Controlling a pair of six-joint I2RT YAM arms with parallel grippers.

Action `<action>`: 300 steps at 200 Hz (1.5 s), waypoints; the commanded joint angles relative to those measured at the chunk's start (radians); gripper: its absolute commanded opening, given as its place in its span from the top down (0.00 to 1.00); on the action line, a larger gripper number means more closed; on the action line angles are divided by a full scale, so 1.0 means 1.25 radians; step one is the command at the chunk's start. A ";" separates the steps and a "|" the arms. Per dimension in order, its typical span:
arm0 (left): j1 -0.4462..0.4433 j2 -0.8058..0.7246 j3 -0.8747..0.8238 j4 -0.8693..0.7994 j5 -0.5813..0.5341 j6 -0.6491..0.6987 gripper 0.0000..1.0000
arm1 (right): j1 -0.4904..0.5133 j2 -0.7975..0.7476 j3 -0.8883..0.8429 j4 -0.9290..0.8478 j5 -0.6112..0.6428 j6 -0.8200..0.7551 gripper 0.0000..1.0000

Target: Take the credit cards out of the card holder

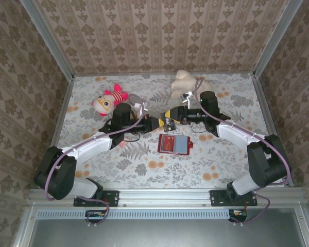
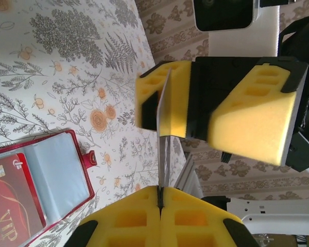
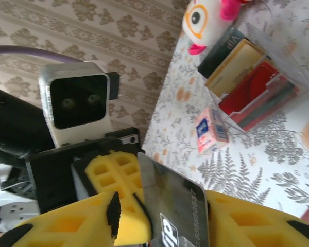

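The card holder (image 1: 174,144) lies open on the table, a red wallet with a grey-blue inner pocket (image 2: 57,167). A red VIP credit card (image 2: 10,206) sits in its left pocket. Above the table, my left gripper (image 2: 161,191) is shut on one end of a dark grey VIP credit card (image 3: 177,203), seen edge-on in the left wrist view. The card's other end reaches between the fingers of my right gripper (image 3: 175,211), which stand apart on either side of it. Both grippers meet just behind the wallet, the left gripper (image 1: 157,122) facing the right gripper (image 1: 175,119).
A clear box (image 3: 252,87) holding red, tan and dark cards stands beneath the left arm, with a small blue-and-red carton (image 3: 210,128) near it. A pink-and-white plush toy (image 1: 109,100) and a beige soft lump (image 1: 185,82) lie farther back. Patterned walls enclose the table.
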 commanded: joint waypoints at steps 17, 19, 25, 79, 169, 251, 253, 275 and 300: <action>0.017 -0.012 -0.046 0.138 0.032 -0.078 1.00 | -0.004 -0.038 -0.012 0.073 -0.069 0.022 0.85; 0.017 -0.011 -0.048 0.145 0.031 -0.083 1.00 | -0.005 -0.038 -0.012 0.071 -0.069 0.023 0.86; 0.018 -0.009 -0.053 0.165 0.031 -0.098 1.00 | -0.004 -0.040 -0.010 0.066 -0.069 0.025 0.91; 0.006 -0.008 -0.090 0.309 -0.033 -0.210 0.64 | 0.023 -0.065 -0.009 0.087 0.024 0.118 0.96; -0.004 -0.010 -0.126 0.452 -0.110 -0.259 0.94 | 0.067 -0.068 -0.048 0.177 0.110 0.259 0.88; 0.049 -0.094 -0.004 -0.238 -0.179 0.071 1.00 | 0.011 -0.140 -0.048 -0.253 0.256 0.087 0.19; 0.049 -0.096 0.007 -0.273 -0.189 0.090 1.00 | 0.010 -0.139 -0.049 -0.260 0.259 0.082 0.19; 0.054 -0.101 0.113 -0.542 -0.320 0.262 1.00 | 0.006 -0.126 -0.055 -0.331 0.299 0.035 0.17; 0.071 -0.082 0.203 -0.698 -0.426 0.380 1.00 | 0.004 -0.101 -0.054 -0.386 0.337 0.021 0.17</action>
